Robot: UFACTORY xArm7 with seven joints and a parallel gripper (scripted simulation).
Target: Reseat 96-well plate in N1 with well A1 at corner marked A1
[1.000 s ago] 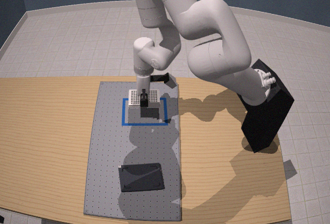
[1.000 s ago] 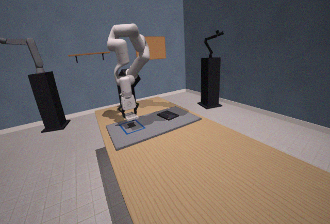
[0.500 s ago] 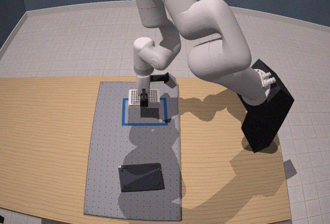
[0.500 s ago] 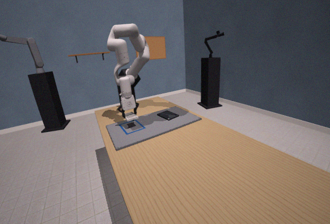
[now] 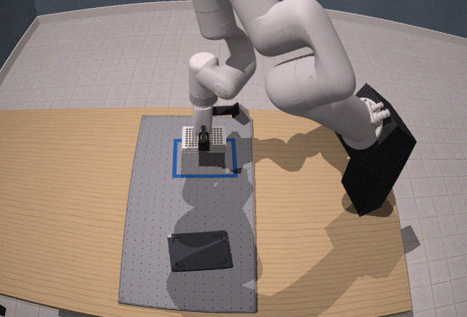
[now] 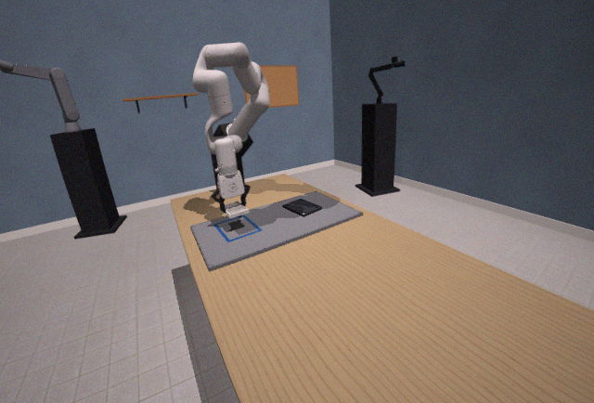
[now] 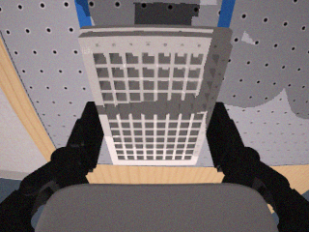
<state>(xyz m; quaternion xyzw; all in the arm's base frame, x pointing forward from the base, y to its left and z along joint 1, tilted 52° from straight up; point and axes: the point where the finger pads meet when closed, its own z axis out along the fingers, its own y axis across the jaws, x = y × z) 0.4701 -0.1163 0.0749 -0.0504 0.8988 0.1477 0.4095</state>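
My gripper (image 5: 203, 138) is shut on the white 96-well plate (image 5: 209, 137) and holds it in the air above the far edge of the blue taped outline B1 (image 5: 204, 158). The plate's shadow falls inside the outline. In the exterior view the plate (image 6: 236, 208) hangs level just above the outline (image 6: 237, 228). The dark plate nest N1 (image 5: 199, 250) lies empty at the near end of the deck. I cannot make out the plate's cut corner.
The grey perforated deck (image 5: 190, 215) lies on the wooden table. The arm's black base block (image 5: 376, 155) stands at the right. A small black piece by the deck's far edge is part of the arm's wrist. Two black pedestals (image 6: 86, 182) (image 6: 379, 149) stand on the floor.
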